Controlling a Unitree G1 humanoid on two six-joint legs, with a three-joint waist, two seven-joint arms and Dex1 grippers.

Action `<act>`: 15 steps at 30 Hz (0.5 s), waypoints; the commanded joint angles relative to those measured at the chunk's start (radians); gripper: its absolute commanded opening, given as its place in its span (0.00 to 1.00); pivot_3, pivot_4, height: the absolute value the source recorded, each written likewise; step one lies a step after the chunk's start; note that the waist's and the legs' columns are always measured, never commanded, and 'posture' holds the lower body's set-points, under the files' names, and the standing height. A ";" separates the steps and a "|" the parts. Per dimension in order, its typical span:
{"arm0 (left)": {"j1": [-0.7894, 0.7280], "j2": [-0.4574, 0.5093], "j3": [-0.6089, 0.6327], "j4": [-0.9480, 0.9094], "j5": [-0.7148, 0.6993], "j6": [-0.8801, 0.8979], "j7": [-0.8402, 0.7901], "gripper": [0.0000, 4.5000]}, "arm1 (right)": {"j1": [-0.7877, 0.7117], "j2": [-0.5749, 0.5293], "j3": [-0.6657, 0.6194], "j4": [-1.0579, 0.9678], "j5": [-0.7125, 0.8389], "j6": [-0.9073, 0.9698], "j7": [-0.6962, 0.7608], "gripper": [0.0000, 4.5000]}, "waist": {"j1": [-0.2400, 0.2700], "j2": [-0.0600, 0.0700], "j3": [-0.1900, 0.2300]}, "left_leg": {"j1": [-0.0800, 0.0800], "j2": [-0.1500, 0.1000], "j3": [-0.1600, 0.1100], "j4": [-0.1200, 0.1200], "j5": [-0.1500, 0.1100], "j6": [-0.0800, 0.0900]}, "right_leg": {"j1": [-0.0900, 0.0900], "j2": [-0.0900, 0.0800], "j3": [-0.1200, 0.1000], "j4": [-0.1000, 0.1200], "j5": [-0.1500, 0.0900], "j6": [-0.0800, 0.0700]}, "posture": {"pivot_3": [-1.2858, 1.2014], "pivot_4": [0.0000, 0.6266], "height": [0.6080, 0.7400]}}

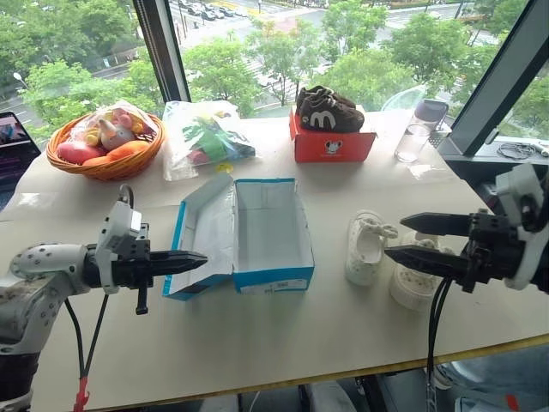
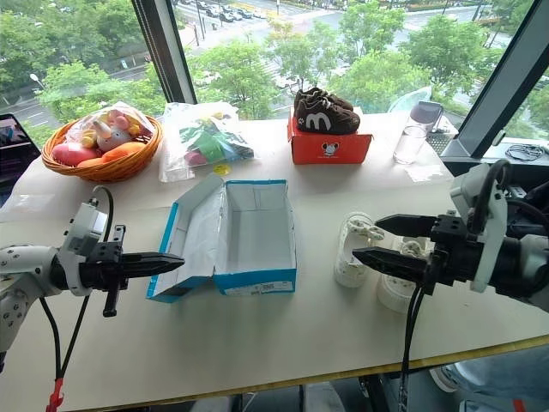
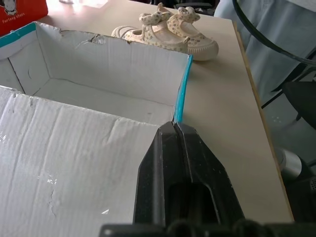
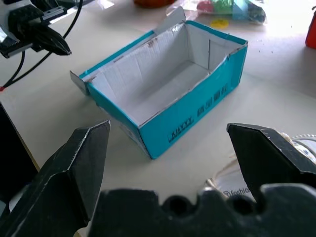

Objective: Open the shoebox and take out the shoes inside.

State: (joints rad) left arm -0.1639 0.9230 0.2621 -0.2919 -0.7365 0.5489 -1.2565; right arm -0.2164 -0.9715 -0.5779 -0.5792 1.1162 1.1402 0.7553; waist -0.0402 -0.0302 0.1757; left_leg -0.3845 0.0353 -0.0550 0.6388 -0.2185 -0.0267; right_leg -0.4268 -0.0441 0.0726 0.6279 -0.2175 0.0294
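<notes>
The shoebox [image 1: 257, 233] lies open on the tabletop [image 1: 257, 335]; the closed left end effector [image 1: 199, 257] hovers beside its lid, the shoes [image 1: 367, 247] right of it by the wide-open, empty right end effector [image 1: 410, 239]

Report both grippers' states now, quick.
Left gripper: closed, holding nothing, beside the open bright blue cardboard shoebox.
Right gripper: open, empty, above the small cream-white shoes.
</notes>
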 commanded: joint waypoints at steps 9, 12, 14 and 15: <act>-0.004 0.007 0.056 -0.041 -0.038 0.000 0.032 0.00 | 0.027 0.063 0.080 -0.022 -0.062 -0.101 -0.114 0.99 | -0.001 0.000 0.000 | 0.000 0.000 0.000 0.000 -0.001 0.001 | 0.000 0.000 0.000 0.000 0.000 0.000 | 0.52 0.24 1.00; -0.002 0.004 0.057 -0.042 -0.038 -0.002 0.036 0.00 | 0.029 0.069 0.082 -0.029 -0.043 -0.102 -0.124 0.99 | -0.001 0.000 0.000 | 0.000 0.000 0.000 0.000 -0.001 0.001 | 0.000 0.000 0.000 0.000 0.000 0.000 | 0.52 0.24 1.00; 0.002 0.003 0.059 -0.045 -0.037 -0.004 0.039 0.00 | 0.024 0.069 0.082 -0.029 -0.036 -0.102 -0.125 0.99 | -0.002 0.000 0.000 | 0.000 0.000 0.000 0.000 -0.001 0.001 | 0.000 0.000 0.000 0.000 0.000 0.000 | 0.52 0.24 1.00; 0.008 0.001 0.063 -0.047 -0.039 -0.003 0.042 0.00 | 0.018 0.068 0.083 -0.024 -0.034 -0.102 -0.126 0.99 | -0.002 0.000 0.000 | 0.000 0.000 0.000 0.000 -0.001 0.001 | 0.000 0.000 0.000 0.000 0.000 0.000 | 0.52 0.24 1.00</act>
State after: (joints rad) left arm -0.1565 0.9220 0.2901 -0.3084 -0.7524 0.5494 -1.2216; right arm -0.1826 -0.9012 -0.4797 -0.5810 1.0574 1.0728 0.6304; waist -0.0424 -0.0302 0.1758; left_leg -0.3849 0.0352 -0.0550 0.6389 -0.2195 -0.0255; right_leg -0.4271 -0.0439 0.0727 0.6282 -0.2175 0.0296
